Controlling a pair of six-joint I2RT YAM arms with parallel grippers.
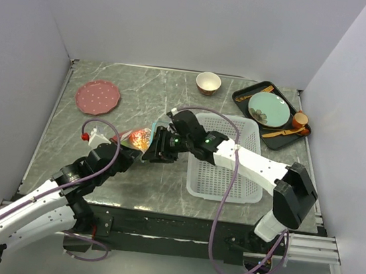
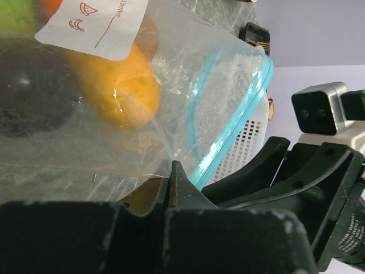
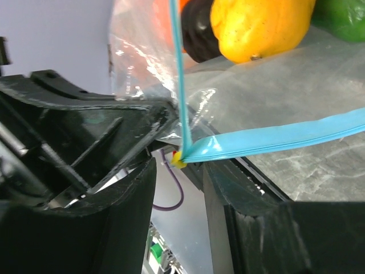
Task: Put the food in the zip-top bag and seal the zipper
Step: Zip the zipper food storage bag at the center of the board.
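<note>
Our bag (image 1: 139, 137) sits left of centre on the surface (image 1: 148, 93), food (image 2: 120, 85) inside. The left gripper (image 2: 171, 177) has its jaws clamped on the film, while the right gripper (image 3: 179, 170) has its jaws apart around the zipper (image 3: 274, 140) end. We judge the film limp and slippery, the stiffer zipper the better hold.

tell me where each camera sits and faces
Top external: above, behind the bases, looking down at the table; both arms meet at the zip-top bag.
Left wrist: on the left arm, facing the bag over its own claw; right arm beyond.
Right wrist: on the right arm, facing the zipper past its claw.
Both wrist views share the zipper.
</note>
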